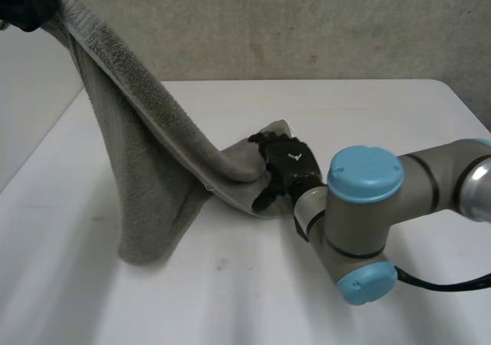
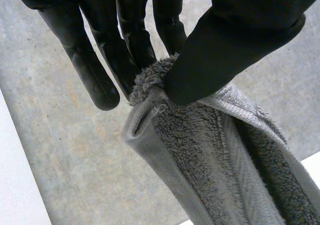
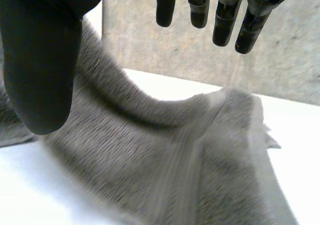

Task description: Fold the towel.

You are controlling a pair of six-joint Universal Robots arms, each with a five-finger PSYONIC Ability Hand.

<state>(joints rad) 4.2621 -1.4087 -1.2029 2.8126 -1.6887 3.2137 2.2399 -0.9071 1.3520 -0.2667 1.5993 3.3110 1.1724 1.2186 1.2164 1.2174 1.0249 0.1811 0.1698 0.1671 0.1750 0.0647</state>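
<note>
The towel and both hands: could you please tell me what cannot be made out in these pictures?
Head view: the left hand is cut off by the frame corner.
Head view: the right hand hides its own palm, so whether it touches the towel is unclear.
Left wrist view: the towel's lower part runs off the edge.

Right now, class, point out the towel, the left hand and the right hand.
towel (image 1: 146, 207), head view, its hanging middle part.
left hand (image 2: 225, 40), left wrist view, its thumb, pinching the towel.
right hand (image 1: 290, 161), head view, its back.
</note>
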